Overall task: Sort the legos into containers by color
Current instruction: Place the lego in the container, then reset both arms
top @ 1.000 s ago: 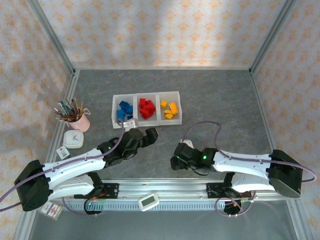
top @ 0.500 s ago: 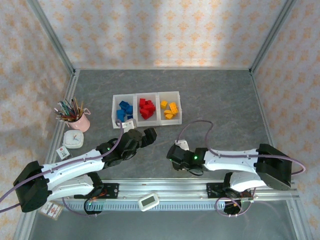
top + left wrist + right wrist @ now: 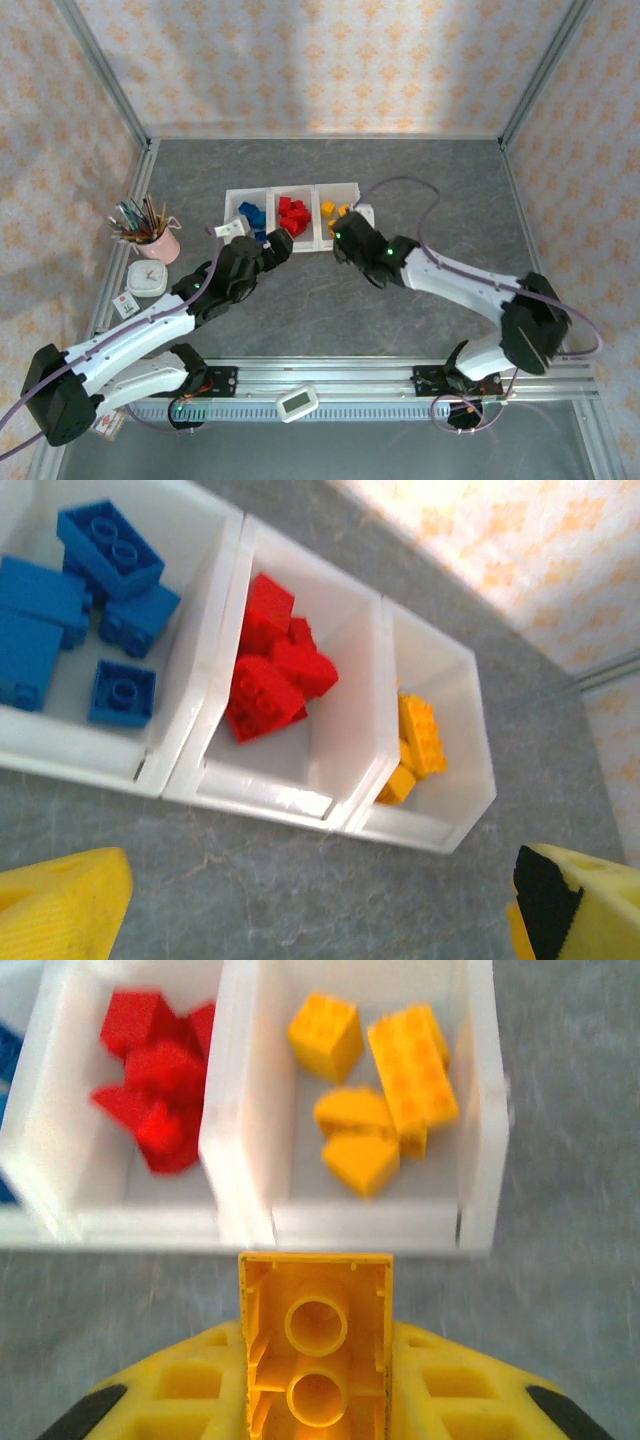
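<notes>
Three joined white bins (image 3: 290, 190) stand mid-table. Blue legos (image 3: 90, 600) fill the left bin, red legos (image 3: 270, 675) the middle one, yellow legos (image 3: 400, 1070) the right one. My right gripper (image 3: 315, 1360) is shut on a yellow lego (image 3: 315, 1345) whose hollow underside faces the camera. It hovers just in front of the yellow bin's near wall (image 3: 370, 1225). In the top view the right gripper (image 3: 340, 235) overlaps that bin's front. My left gripper (image 3: 320, 920) is open with nothing between its fingers (image 3: 60, 905), over bare table in front of the bins. From above, the left gripper (image 3: 280, 245) is near the blue and red bins.
A pink cup of pencils (image 3: 158, 240) and a small white clock (image 3: 148, 278) stand at the left. A white gadget (image 3: 297, 403) lies on the front rail. Grey tabletop (image 3: 440, 200) stretches to the right of the bins.
The right arm swung from the near middle of the table up to the yellow bin, carrying the yellow lego. The left arm also moved forward towards the bins.
</notes>
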You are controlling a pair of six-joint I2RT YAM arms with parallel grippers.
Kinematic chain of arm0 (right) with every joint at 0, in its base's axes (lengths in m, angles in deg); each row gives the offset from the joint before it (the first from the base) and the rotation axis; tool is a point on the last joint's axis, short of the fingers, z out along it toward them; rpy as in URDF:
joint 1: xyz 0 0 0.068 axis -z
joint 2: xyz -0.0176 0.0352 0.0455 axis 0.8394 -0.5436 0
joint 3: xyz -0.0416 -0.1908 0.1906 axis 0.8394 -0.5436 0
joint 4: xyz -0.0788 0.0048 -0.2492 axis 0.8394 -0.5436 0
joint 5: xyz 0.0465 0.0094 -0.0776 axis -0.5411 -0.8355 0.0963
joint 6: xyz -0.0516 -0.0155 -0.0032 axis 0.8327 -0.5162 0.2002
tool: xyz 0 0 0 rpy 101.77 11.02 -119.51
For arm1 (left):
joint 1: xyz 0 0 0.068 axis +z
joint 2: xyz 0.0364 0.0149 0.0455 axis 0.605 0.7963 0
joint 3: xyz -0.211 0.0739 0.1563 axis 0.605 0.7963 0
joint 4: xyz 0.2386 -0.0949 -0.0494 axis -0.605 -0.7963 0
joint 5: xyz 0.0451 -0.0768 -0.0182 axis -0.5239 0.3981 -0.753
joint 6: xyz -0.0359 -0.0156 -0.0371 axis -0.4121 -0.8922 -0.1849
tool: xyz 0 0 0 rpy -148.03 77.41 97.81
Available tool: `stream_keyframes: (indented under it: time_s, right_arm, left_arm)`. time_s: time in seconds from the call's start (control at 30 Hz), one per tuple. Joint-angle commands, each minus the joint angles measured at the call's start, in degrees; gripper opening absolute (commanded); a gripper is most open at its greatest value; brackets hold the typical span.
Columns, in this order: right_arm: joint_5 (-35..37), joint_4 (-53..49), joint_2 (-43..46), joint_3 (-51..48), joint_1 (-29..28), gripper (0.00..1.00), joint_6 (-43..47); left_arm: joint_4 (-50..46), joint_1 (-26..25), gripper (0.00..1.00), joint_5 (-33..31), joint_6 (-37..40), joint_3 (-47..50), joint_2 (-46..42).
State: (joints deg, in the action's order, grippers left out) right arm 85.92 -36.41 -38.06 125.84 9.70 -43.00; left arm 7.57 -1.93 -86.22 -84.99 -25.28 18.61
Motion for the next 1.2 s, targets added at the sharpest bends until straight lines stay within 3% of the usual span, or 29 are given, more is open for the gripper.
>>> stream_keyframes:
  time_s: [0.0,0.2,0.27,0.33,0.5,0.6,0.63,0.7,0.73,0.83,0.9,1.0,1.17]
  right_arm:
    - [1.48,3.37,-7.69,5.92,3.87,0.29,6.95]
    - [0.23,5.33,-20.07,17.96,9.20,0.41,11.12]
    - [1.21,5.05,-19.93,20.04,9.36,0.47,12.28]
    - [0.81,6.45,-17.46,19.55,9.49,0.57,13.32]
    - [4.56,5.76,-8.92,15.47,10.55,0.69,13.04]
    - [10.45,8.37,0.31,6.29,13.78,0.88,11.62]
    - [12.33,9.68,3.41,2.61,15.54,0.99,11.24]
    - [17.96,11.98,8.71,-4.29,19.45,1.00,10.06]
    - [21.58,14.38,11.45,-8.39,21.68,1.00,9.73]
    - [23.17,27.12,18.58,-20.96,29.19,1.00,12.98]
    - [23.26,37.56,21.09,-29.19,33.81,1.00,15.08]
    - [20.76,48.75,20.60,-37.19,39.52,1.00,15.66]
    - [11.83,66.00,11.55,-43.23,43.55,1.00,19.20]
  left_arm:
    - [-2.14,1.93,0.99,-1.73,4.23,-2.31,-0.43]
    - [-2.12,3.84,0.99,-3.13,5.49,-3.14,-0.07]
    - [-1.99,4.12,0.99,-3.73,5.84,-3.11,-0.31]
    - [-2.03,4.52,0.99,-4.69,6.22,-3.09,-0.52]
    - [-2.31,5.61,0.99,-9.18,7.78,-2.76,-1.33]
    - [-2.73,6.34,0.99,-16.28,10.54,-1.89,-3.16]
    - [-1.67,6.73,0.99,-19.25,12.56,-0.84,-3.97]
    - [1.05,8.16,0.99,-24.85,16.31,1.74,-5.38]
    - [3.59,9.33,0.99,-27.23,19.40,3.70,-6.00]
    - [12.40,13.49,0.99,-34.30,26.25,9.99,-6.75]
    - [20.85,17.24,0.99,-34.63,30.48,15.15,-7.42]
    - [40.29,23.12,0.99,-28.88,39.93,25.05,-7.06]
    - [60.51,29.48,0.99,-15.76,45.99,32.20,-0.83]
